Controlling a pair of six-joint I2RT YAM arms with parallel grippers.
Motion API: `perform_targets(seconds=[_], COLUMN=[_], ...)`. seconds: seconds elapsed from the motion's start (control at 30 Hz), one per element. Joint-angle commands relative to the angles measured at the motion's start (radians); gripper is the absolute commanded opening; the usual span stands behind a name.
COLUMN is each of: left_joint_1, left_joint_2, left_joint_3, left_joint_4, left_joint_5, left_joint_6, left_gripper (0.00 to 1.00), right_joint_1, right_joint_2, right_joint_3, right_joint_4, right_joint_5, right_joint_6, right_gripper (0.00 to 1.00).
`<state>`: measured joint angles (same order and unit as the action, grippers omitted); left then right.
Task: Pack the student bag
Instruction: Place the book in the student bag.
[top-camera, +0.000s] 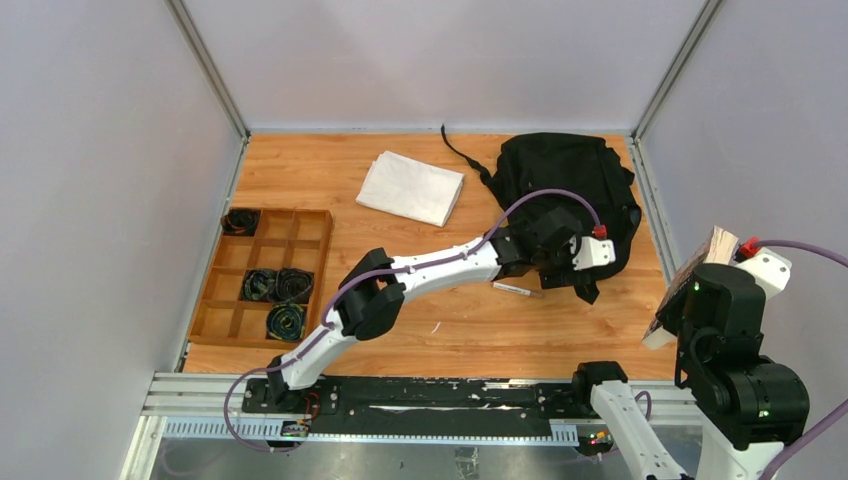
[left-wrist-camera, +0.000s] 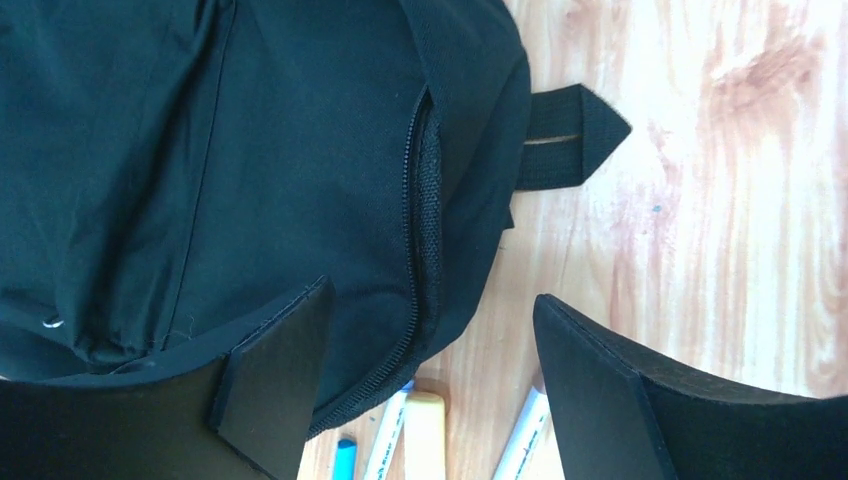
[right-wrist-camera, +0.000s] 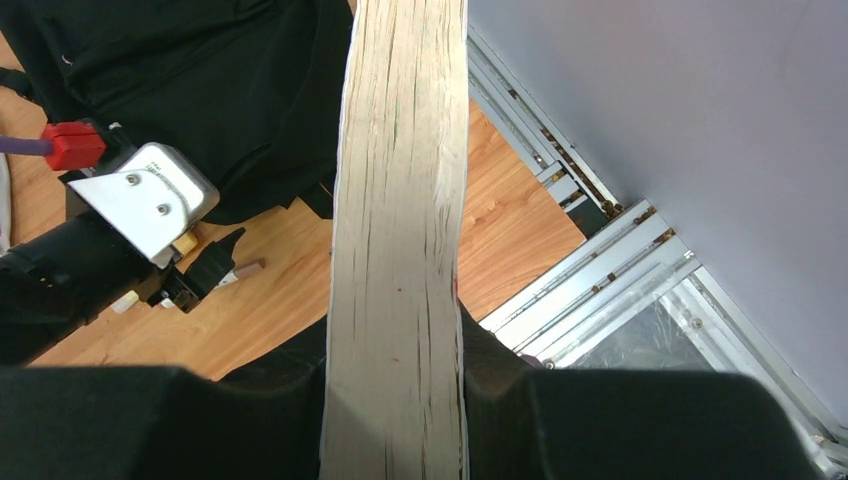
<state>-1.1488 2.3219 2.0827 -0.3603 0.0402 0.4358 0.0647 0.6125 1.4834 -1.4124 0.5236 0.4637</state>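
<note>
Black bag (top-camera: 565, 185) sits far-right on desk (top-camera: 400, 330), L tool (left-wrist-camera: 425, 335) jaws apart astride its zip (left-wrist-camera: 420, 200), R tool (right-wrist-camera: 395, 400) clamped on book (right-wrist-camera: 400, 200): likely risk = L nips loose cloth only, slips, drags bag over pens (left-wrist-camera: 400, 440).

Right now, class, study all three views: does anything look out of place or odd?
Several pens lie loose on the table against the student bag's near edge, outside it, below the open left end effector. The right end effector grips a book in the air by the table's right edge, away from the bag.
</note>
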Motion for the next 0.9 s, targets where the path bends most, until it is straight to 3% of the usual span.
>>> perform_targets(seconds=[0.0, 0.17, 0.43, 0.63, 0.87], left_joint_1=[-0.005, -0.003, 0.008, 0.026, 0.137], left_joint_2=[0.035, 0.049, 0.031, -0.032, -0.121], left_joint_3=[0.03, 0.03, 0.067, 0.092, 0.15], left_joint_4=[0.064, 0.11, 0.129, 0.13, 0.164], left_joint_5=[-0.076, -0.171, -0.234, -0.211, -0.055], left_joint_6=[0.018, 0.009, -0.034, -0.132, -0.47], left_gripper=[0.78, 0.57, 0.01, 0.0, 0.0], right_joint_1=[-0.014, -0.014, -0.014, -0.014, -0.014], right_joint_2=[-0.013, -0.018, -0.021, -0.025, -0.014], right_joint_3=[0.044, 0.035, 0.003, -0.039, -0.14], right_joint_4=[0.037, 0.038, 0.049, 0.059, 0.116], right_joint_5=[0.02, 0.013, -0.01, -0.062, -0.21], right_joint_6=[-0.001, 0.003, 0.014, 0.01, 0.008], right_gripper=[0.0, 0.0, 0.0, 0.0, 0.0])
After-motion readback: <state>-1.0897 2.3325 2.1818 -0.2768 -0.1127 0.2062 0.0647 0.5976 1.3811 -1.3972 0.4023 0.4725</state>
